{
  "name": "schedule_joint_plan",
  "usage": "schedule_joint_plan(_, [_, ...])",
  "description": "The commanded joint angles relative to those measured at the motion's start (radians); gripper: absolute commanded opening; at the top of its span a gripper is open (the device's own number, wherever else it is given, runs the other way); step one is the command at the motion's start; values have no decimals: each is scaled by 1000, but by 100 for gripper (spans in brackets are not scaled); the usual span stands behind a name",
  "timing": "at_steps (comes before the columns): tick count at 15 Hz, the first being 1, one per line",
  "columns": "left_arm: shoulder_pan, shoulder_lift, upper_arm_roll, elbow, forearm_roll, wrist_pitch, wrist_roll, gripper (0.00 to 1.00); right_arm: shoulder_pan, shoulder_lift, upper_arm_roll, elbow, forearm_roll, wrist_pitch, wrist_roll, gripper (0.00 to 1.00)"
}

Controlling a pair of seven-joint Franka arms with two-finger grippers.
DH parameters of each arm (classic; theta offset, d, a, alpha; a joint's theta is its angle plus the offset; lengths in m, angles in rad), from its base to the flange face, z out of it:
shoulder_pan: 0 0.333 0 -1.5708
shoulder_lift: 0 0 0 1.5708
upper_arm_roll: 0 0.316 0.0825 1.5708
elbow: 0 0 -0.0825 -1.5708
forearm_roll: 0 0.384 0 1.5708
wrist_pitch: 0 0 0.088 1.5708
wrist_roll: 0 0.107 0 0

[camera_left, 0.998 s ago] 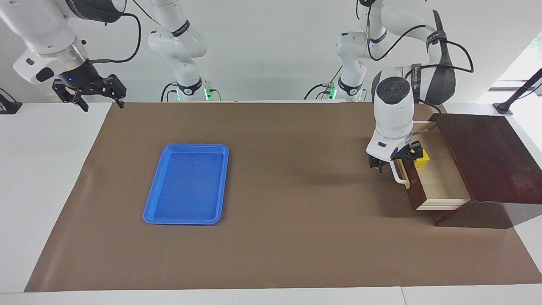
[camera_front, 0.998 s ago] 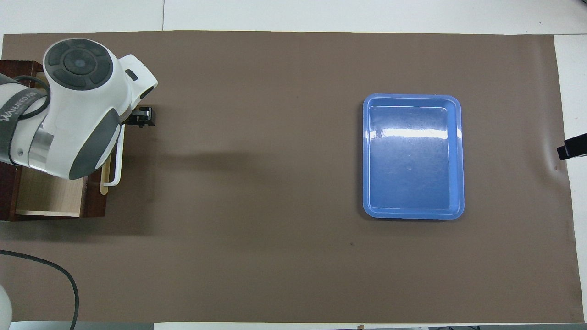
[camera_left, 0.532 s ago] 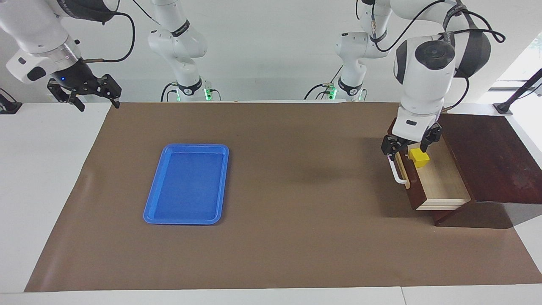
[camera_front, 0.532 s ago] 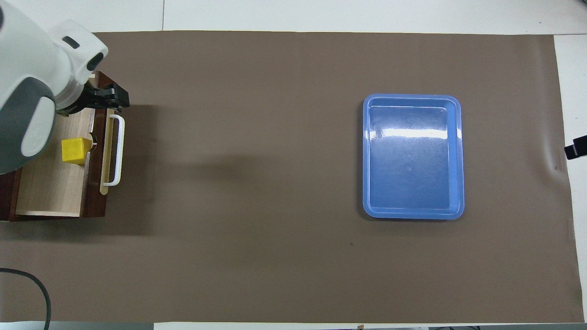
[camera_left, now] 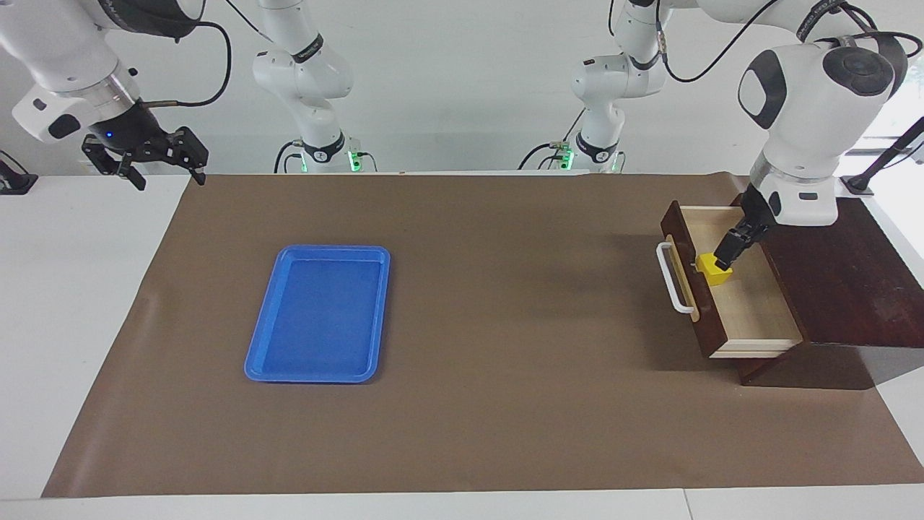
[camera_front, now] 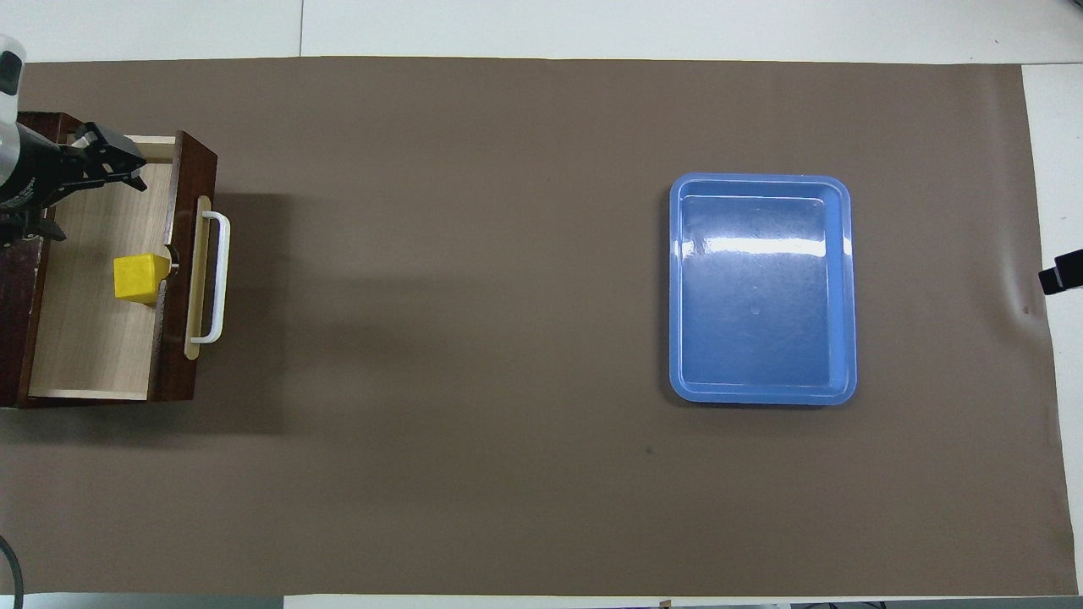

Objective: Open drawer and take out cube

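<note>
Jaws on my left gripper (camera_left: 724,258) stand spread and hold nothing, hanging over the open drawer (camera_left: 743,310) high up and off to the cube's side. From overhead, that yellow cube sits inside the drawer against its front panel, at about 3 o'clock of the pale floor, next to the white handle (camera_front: 217,277) (nothing grips it). My right gripper (camera_left: 148,160) waits parted and empty over the surface edge at the right arm's end, well apart from the blue tray (camera_left: 375,318)
</note>
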Motion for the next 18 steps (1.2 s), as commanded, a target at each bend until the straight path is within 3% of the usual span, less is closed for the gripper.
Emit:
schedule_joint_plan(1, [22, -33, -7, -64, -24, 46, -194, 100, -5, -4, 8, -17, 20, 30, -3, 100])
schedule_joint_plan(5, [49, -67, -7, -145, -24, 126, -550, 100, 5, -24, 17, -57, 20, 37, 99, 100])
schedule_joint_plan(13, [114, -64, -5, -187, -82, 121, -719, 100, 69, -80, 18, -173, 78, 76, 418, 100])
schedule_joint_plan(18, [129, -56, -4, -251, -82, 198, -848, 100, 114, -117, 18, -272, 137, 145, 629, 100])
